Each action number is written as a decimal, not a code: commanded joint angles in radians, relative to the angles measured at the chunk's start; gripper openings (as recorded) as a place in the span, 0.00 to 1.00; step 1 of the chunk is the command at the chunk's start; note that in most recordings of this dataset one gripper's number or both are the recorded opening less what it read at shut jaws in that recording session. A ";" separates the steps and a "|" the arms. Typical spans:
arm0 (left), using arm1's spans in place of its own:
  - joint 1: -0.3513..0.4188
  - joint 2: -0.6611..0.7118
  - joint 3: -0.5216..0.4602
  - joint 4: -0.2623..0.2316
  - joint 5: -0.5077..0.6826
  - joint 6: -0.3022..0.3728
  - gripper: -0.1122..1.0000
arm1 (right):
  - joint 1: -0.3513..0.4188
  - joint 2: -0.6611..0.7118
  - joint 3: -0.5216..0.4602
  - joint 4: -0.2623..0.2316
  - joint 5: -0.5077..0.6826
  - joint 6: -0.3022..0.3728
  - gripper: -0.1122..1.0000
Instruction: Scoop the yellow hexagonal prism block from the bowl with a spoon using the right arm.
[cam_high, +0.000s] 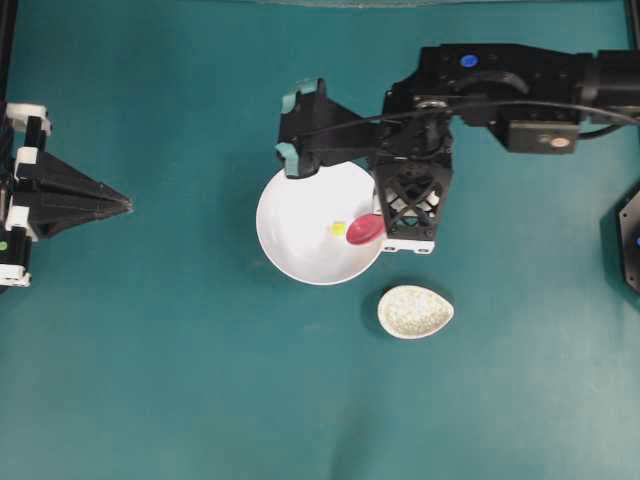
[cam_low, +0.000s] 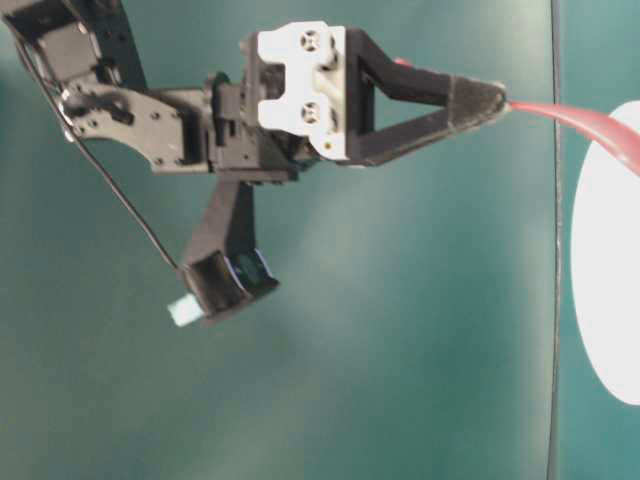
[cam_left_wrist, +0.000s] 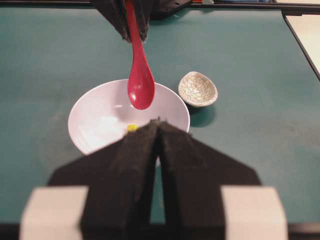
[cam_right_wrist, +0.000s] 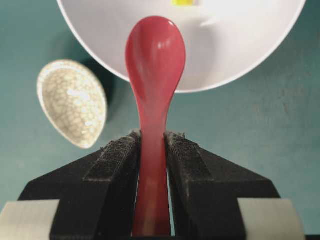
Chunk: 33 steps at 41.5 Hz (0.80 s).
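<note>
Spoon (cam_right_wrist: 155, 65) clamped in right hand (cam_right_wrist: 152, 145), over bowl (cam_right_wrist: 240, 45)

Black right gripper (cam_low: 490, 100) clamps the spoon (cam_low: 585, 122) beside white bowl (cam_low: 605, 290).

The work surface (cam_high: 150, 380) is covered throughout by a plain, matte teal-green sheet. Even lighting from above is indicated; soft, short shadows are cast close beneath objects. A thin dark seam (cam_low: 553, 240) is seen crossing the surface in the table-level view. A pale panel with a dark frame edge (cam_left_wrist: 306, 25) is noted at the far right corner.
</note>
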 joint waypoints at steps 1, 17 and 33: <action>0.000 0.008 -0.026 0.002 -0.006 0.000 0.10 | 0.000 -0.005 -0.025 0.002 0.003 -0.003 0.31; 0.000 0.005 -0.026 0.002 -0.005 0.000 0.10 | -0.006 0.055 -0.025 0.002 -0.063 -0.018 0.31; 0.000 0.005 -0.028 0.002 -0.005 0.000 0.10 | -0.021 0.084 -0.023 -0.032 -0.227 -0.043 0.31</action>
